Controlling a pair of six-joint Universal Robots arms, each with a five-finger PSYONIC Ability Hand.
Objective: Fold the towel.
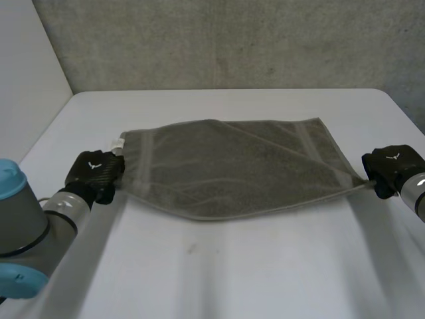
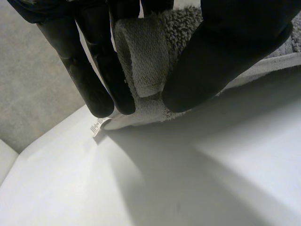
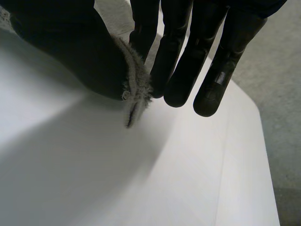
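1. The grey towel (image 1: 232,166) is spread across the middle of the white counter (image 1: 232,272), pulled out between the two hands.
2. The left hand (image 1: 95,174) is at the towel's left end. Seen from its wrist, its fingers (image 2: 89,80) and thumb are closed on a thick bunched fold of towel (image 2: 143,56), pinching it between them.
3. A small white label (image 1: 118,141) sticks out of the towel just beside the left hand. The print on it is too small to read.
4. The right hand (image 1: 392,166) is at the towel's near right corner, and its arm is cut off by the right edge of the head view.
5. In the right wrist view the thumb and fingers (image 3: 183,70) are shut on a thin frayed tip of towel (image 3: 134,92). Much of the rest of the cloth is hidden behind the thumb.
6. A diagonal crease runs across the towel's right half, so a layer may be folded over there, but I cannot tell how many layers lie under it.
7. The near edge dips to a low point left of the middle. I cannot tell whether it touches the counter or hangs just above it.
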